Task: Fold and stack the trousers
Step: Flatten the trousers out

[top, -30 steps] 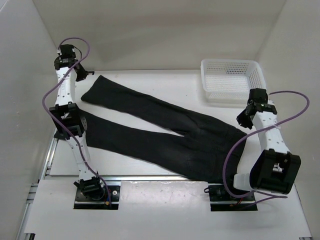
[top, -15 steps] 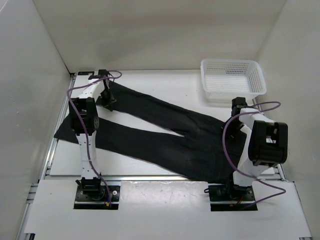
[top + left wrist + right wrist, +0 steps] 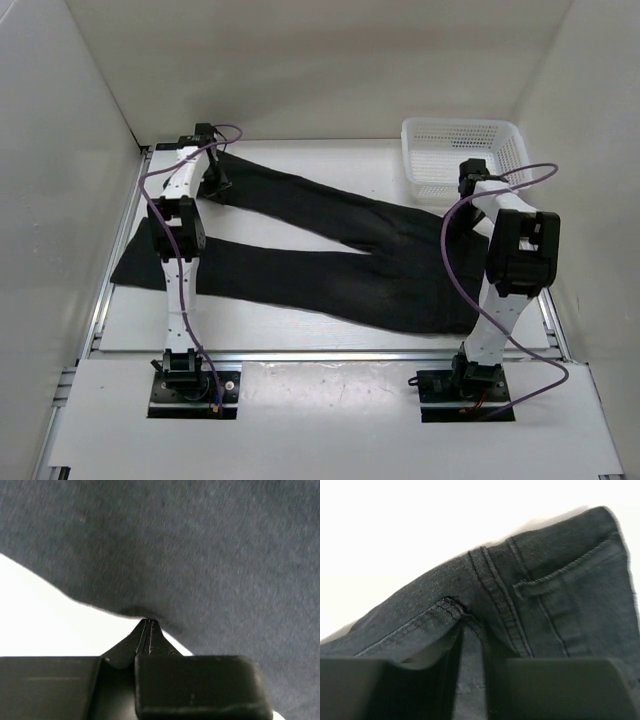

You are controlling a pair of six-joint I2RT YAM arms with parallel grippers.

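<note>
The black trousers (image 3: 330, 255) lie spread across the white table, legs to the left, waist to the right. My left gripper (image 3: 213, 178) is shut on the hem end of the far leg at the back left; in the left wrist view the fingertips (image 3: 148, 626) pinch the fabric edge (image 3: 200, 555). My right gripper (image 3: 470, 192) is opening on the waistband at the back right; in the right wrist view the waistband seam (image 3: 452, 607) sits between the jaws, with a pocket seam (image 3: 555, 580) beside it.
A white mesh basket (image 3: 465, 157) stands at the back right corner, just behind my right gripper. White walls enclose the table on the left, back and right. Both arm bases sit at the near edge.
Both arms reached down to the trousers and closed on them. The far leg and waist have since shifted toward the back, stretching the cloth straighter.
</note>
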